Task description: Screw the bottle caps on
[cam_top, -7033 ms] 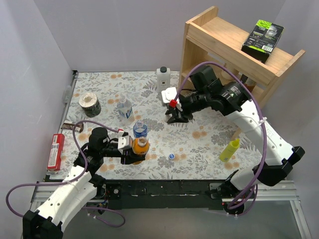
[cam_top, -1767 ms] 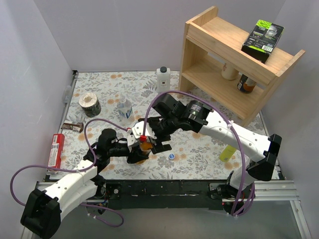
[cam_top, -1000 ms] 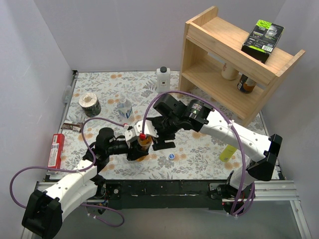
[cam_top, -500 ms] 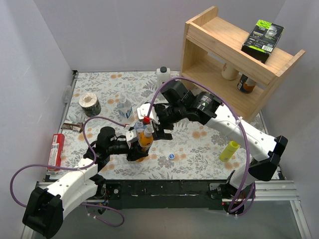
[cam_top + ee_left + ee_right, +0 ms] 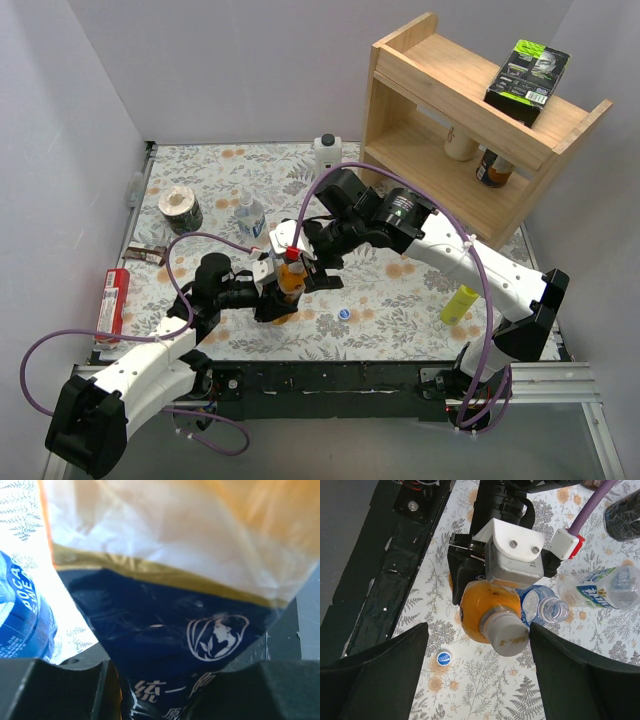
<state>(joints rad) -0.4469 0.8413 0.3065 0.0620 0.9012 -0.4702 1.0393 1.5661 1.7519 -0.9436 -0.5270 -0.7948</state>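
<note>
Step in hand: capping the orange bottle [image 5: 479, 614]. A whitish cap [image 5: 506, 633] sits on its neck, so I judge the screwing to be under way or just finished; how tight it sits cannot be told.
Orange bottle, place: on the tabletop [image 5: 420, 290], close to the near edge and left of the middle, standing roughly upright.
Left gripper [image 5: 155, 680]: clamped on the orange bottle low on its body, the dark label filling the left wrist view between the two fingers.
Right gripper [image 5: 477, 626]: poised over the bottle top with its jaws wide, one finger on each side of the cap and neither touching it.
Blue cap [image 5: 442, 658]: lies loose on the tabletop to the right of the orange bottle, about as far from the near edge as its base.
Open clear bottle [image 5: 547, 609]: blue-labelled, no cap on its neck, just beside the orange bottle on the far side.
Second clear bottle [image 5: 602, 591]: blue-labelled, farther toward the far left; whether it is capped cannot be told.
Next move calls for: either bringing the right jaws down squarely round the whitish cap and turning while the left holds firm, or, if the cap is home, releasing and going for the blue cap.
</note>
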